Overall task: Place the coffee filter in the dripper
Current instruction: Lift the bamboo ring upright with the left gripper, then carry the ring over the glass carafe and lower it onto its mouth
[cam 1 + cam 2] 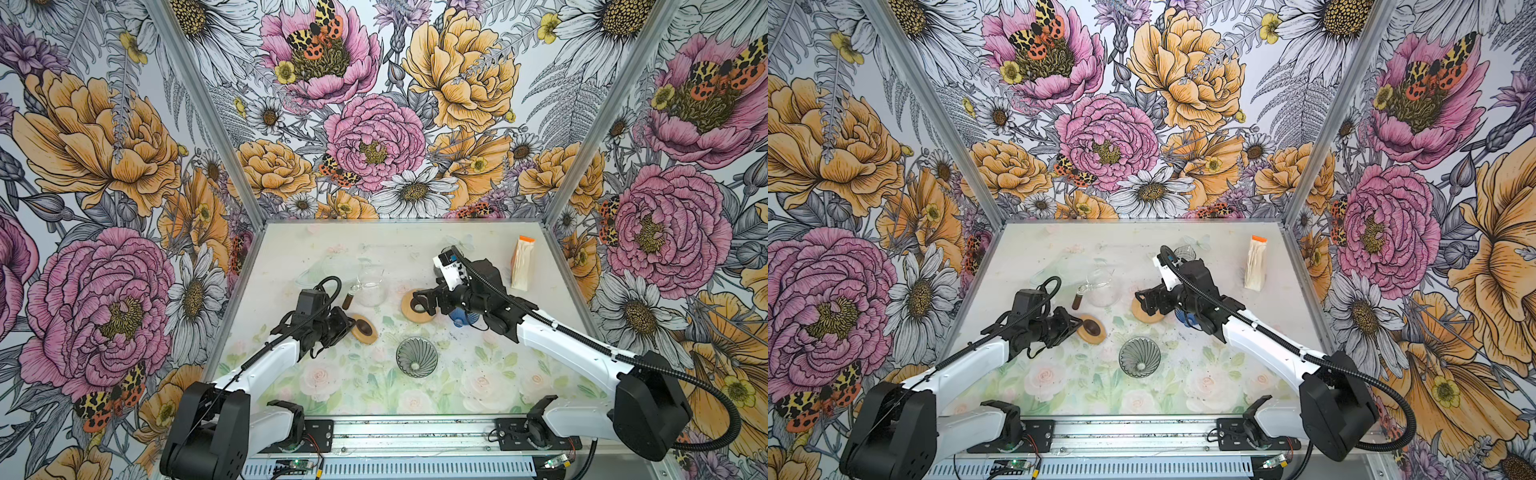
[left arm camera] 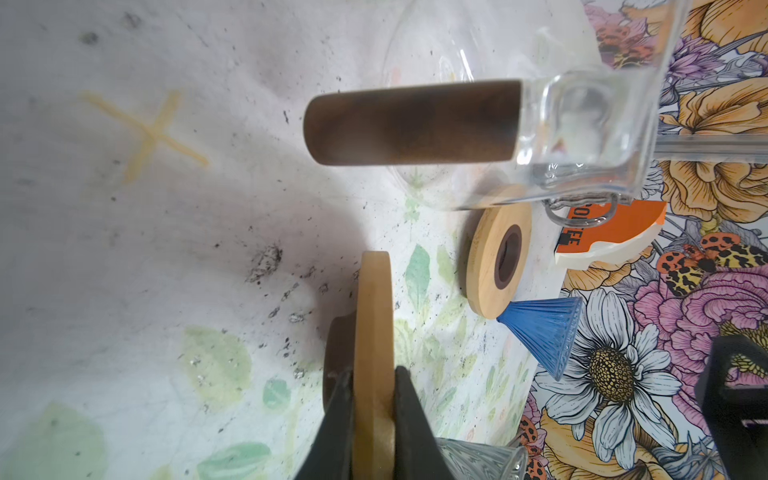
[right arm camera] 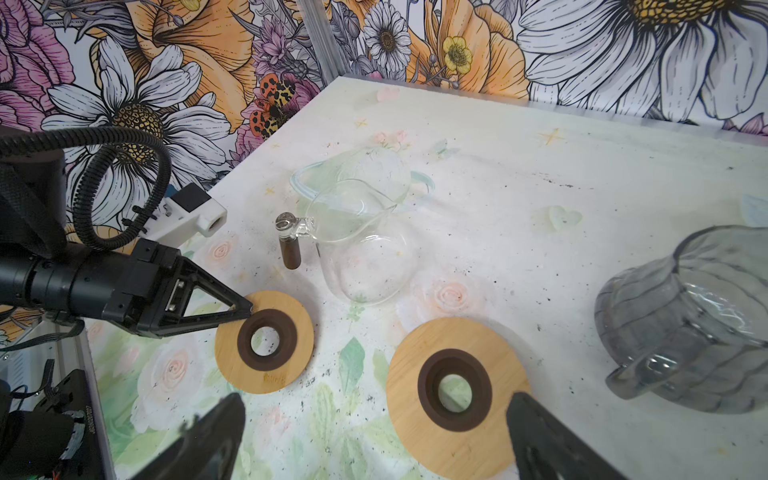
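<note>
The filter has not been handled yet. The filter pack, orange at the top, stands at the far right of the bench, well apart from both arms. The grey glass dripper sits mouth-up and empty near the front middle. The left end effector is clenched on the rim of a wooden ring, so this looks like a preparatory step on the dripper's stand. The right end effector hangs released, jaws wide, over a second wooden ring, with a blue dripper just beside it. Next, the right arm, being nearer, would likely have to reach back and pinch one thin paper from the pack. The bench is a pale flower-printed sheet speckled with dark grit, and bold floral wall panels enclose it on three sides.
</note>
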`<state>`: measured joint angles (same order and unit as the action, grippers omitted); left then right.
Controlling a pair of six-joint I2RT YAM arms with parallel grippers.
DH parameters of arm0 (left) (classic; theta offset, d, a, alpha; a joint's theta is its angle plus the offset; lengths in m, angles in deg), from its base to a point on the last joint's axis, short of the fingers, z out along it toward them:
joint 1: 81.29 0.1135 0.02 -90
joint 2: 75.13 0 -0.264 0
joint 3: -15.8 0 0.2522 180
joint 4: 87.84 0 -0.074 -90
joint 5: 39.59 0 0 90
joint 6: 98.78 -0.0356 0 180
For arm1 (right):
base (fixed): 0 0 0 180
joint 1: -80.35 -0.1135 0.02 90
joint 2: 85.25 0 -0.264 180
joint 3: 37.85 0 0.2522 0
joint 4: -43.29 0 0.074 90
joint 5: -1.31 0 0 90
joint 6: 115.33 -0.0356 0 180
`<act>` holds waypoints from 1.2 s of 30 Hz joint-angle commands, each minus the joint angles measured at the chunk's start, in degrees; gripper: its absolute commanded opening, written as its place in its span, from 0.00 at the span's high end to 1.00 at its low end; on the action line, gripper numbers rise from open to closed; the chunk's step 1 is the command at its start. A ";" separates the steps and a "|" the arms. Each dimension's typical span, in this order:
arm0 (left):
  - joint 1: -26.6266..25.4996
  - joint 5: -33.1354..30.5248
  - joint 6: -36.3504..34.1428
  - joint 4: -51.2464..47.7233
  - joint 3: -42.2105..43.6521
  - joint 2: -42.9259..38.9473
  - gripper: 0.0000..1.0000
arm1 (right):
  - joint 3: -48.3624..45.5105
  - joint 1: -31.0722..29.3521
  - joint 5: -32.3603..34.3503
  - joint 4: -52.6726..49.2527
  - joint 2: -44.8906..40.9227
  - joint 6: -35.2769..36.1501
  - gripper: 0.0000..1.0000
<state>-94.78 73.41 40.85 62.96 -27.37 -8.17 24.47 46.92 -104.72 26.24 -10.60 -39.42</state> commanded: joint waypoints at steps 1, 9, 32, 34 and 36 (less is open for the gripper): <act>-0.12 1.66 -3.63 -2.11 -2.39 -1.52 1.00 | 0.11 -0.41 1.74 2.06 -0.37 0.57 0.01; -0.26 6.75 -9.62 -4.49 -3.98 -4.86 1.00 | -0.38 -0.45 3.95 1.60 -1.37 1.48 0.01; -0.69 12.60 -14.59 -3.64 -20.39 2.21 1.00 | -2.00 -1.77 8.19 7.56 -2.27 -1.42 0.01; 0.06 13.37 -13.40 -0.24 -20.69 3.54 1.00 | -2.83 -1.98 8.54 9.66 -2.24 -2.24 0.01; 1.31 15.76 -11.87 5.42 -20.39 5.23 1.00 | -2.64 -2.16 8.47 10.06 -1.74 -2.32 0.01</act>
<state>-95.02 85.65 27.51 60.33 -46.52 -4.56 22.28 45.31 -97.42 32.27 -11.74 -40.16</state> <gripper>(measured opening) 0.156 0.991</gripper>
